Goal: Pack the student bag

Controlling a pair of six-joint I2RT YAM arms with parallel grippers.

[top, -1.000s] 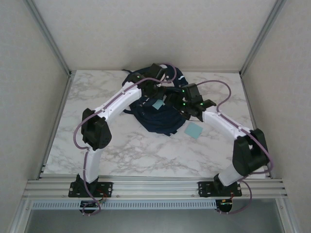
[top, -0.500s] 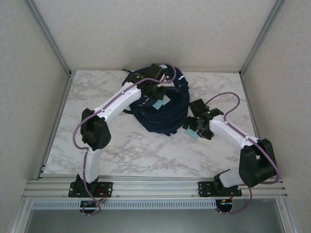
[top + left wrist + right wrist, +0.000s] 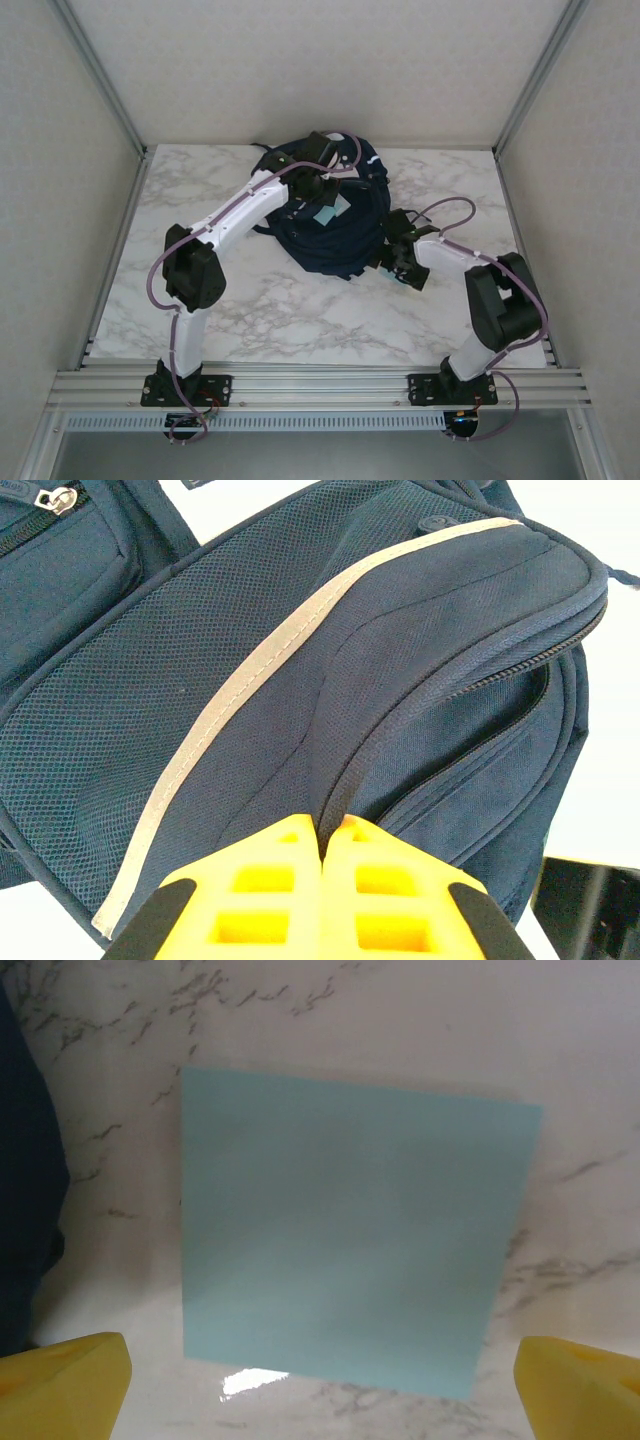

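Navy mesh-fabric backpack (image 3: 250, 680) sits pinched in the closed left tool (image 3: 322, 828); right tool (image 3: 320, 1372) gapes over a glossy pale-blue square sheet (image 3: 350, 1230).

My top camera sits high behind my two bases, looking down and forward across the whole marble table (image 3: 250, 310). The left wrist camera looks out past my left gripper (image 3: 322, 830), very close to the student bag (image 3: 250, 680). The right wrist camera looks straight down past my right gripper (image 3: 322, 1360), close over a pale blue sheet (image 3: 350, 1240). The top view shares the bag with the left wrist view.
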